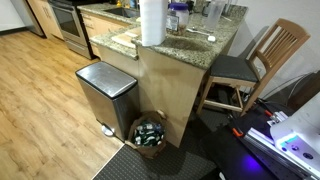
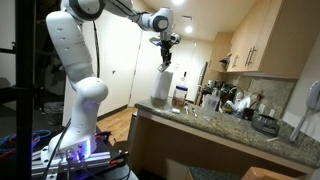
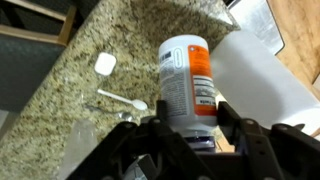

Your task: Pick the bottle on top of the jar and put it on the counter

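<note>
In the wrist view my gripper [image 3: 190, 108] is shut on the small bottle [image 3: 187, 75], which has a white and orange label; a finger presses each side of it. The speckled granite counter [image 3: 95, 45] lies well below. In an exterior view the gripper [image 2: 166, 60] hangs high above the counter [image 2: 215, 125], over the white paper-towel roll [image 2: 160, 86]. The clear jar with a dark lid stands beside the roll in both exterior views [image 2: 179, 95] [image 1: 177, 14]. The gripper is out of frame in the exterior view that shows the counter [image 1: 190, 45] from the front.
A white spoon [image 3: 122, 99] and a small white cap [image 3: 105, 64] lie on the counter. The paper-towel roll [image 1: 152, 22] stands near the counter corner. Appliances and dishes [image 2: 235, 103] crowd the far counter. A steel pedal bin [image 1: 105, 95], a paper bag [image 1: 150, 133] and a wooden chair [image 1: 255, 65] stand on the floor.
</note>
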